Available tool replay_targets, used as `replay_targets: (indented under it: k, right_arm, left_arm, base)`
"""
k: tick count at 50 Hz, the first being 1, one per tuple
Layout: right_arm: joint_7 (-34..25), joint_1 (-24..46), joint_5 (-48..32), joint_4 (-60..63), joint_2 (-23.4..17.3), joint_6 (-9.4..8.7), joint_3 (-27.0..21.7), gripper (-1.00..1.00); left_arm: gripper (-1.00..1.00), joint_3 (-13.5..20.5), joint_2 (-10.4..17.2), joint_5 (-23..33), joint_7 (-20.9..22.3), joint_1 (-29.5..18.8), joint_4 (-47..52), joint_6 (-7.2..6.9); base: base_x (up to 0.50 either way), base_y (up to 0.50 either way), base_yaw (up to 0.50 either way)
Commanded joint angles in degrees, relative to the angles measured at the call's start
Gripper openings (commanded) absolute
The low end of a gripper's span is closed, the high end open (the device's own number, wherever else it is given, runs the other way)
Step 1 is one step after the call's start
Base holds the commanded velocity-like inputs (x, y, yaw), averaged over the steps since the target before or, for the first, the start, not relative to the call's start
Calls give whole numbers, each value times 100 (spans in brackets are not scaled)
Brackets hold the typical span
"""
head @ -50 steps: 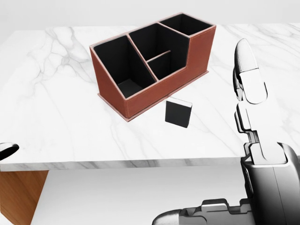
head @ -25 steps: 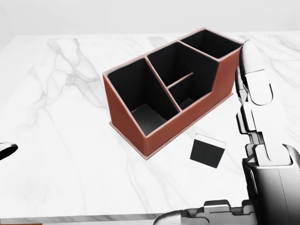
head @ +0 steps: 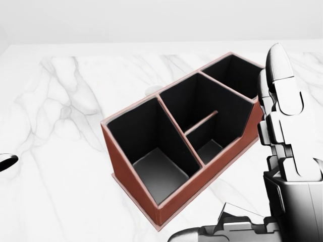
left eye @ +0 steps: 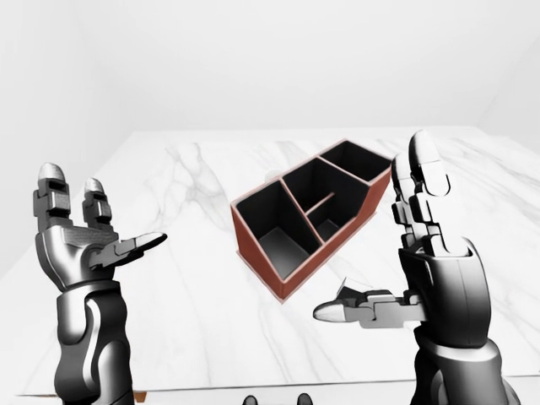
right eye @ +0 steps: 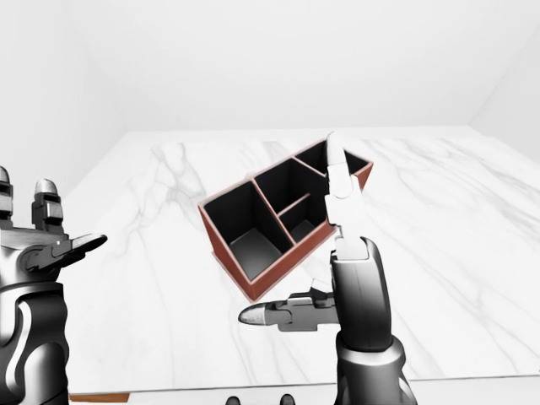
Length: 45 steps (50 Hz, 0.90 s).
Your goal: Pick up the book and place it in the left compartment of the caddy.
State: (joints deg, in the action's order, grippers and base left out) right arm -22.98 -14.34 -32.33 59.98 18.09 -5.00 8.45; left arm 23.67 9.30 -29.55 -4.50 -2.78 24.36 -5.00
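**While both robot hands hang open, the book is nearly hidden**

With its fingers spread wide and pointing up, the right robot hand (left eye: 432,272) stands at the right of the left-eye view, thumb stuck out to the left, holding nothing. The left robot hand (left eye: 78,246) is raised at the left of the same view, also spread wide and holding nothing, well apart from everything else.

The caddy (head: 170,200) sits on the white marble counter (left eye: 186,291), turned at a slant so its long side runs from near-left to far-right. It is reddish-brown outside and black inside. Its left compartment (head: 157,174) is the nearest one and shows only its dark floor. Next to that comes a middle section split by a low divider, then a far-right compartment partly covered by the right robot hand's fingers in the head view.

The book (head: 231,208) shows only as a pale sliver on the counter just above the right thumb, just beside the caddy's near-right wall. The rest of it is hidden behind the hand, so whether it stands or lies flat cannot be told.
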Motion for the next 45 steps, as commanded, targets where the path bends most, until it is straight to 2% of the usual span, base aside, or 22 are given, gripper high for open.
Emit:
replay_targets:
  k: [1,9,13,17,24,32,34,41,42,44,45]
  right_arm:
    - [79,0,130,2,-101,0,-26,100]
    - [231,82,241,2,-143,0,-116,100]
    - [180,-12,112,2,-133,0,-1,100]
    - [-207,-203,-347,2,191,0,-3,100]
    - [-1662,-777,-1434,2,191,0,-742,100]
    - [-1702,-897,-1414,2,191,0,-1786,100]
    - [-1702,-939,-1318,2,191,0,-1923,100]
    - [-1702,-1006,-1183,2,191,400,-2336,100]
    - [-1702,-935,-1244,2,191,518,-2434,100]
    - [-1702,-909,-1249,2,191,545,-2474,100]
    - [-1702,-822,-1206,2,191,419,-2528,100]
  left_arm:
    - [100,-16,-7,20,12,-15,-51,0]
    - [100,0,6,4,19,-13,-60,0]
    - [100,0,12,1,30,-17,-96,0]
    - [100,14,14,-31,3,13,12,0]
    - [100,55,25,-57,-15,7,66,0]
    - [100,45,12,-29,7,0,16,0]
    - [100,48,21,-33,3,-4,18,0]
    - [100,70,20,-59,-22,18,110,0]
    - [100,57,14,-28,15,-5,4,0]
    - [100,52,18,-29,14,-5,-7,0]
    - [100,55,24,-45,-3,-1,27,0]
  base:
    - [50,0,0]
    - [46,0,0]
    - [0,0,0]
    - [0,0,0]
    - [0,0,0]
    - [0,0,0]
    - [0,0,0]
    - [0,0,0]
    - [0,0,0]
    - [0,0,0]
    - [0,0,0]
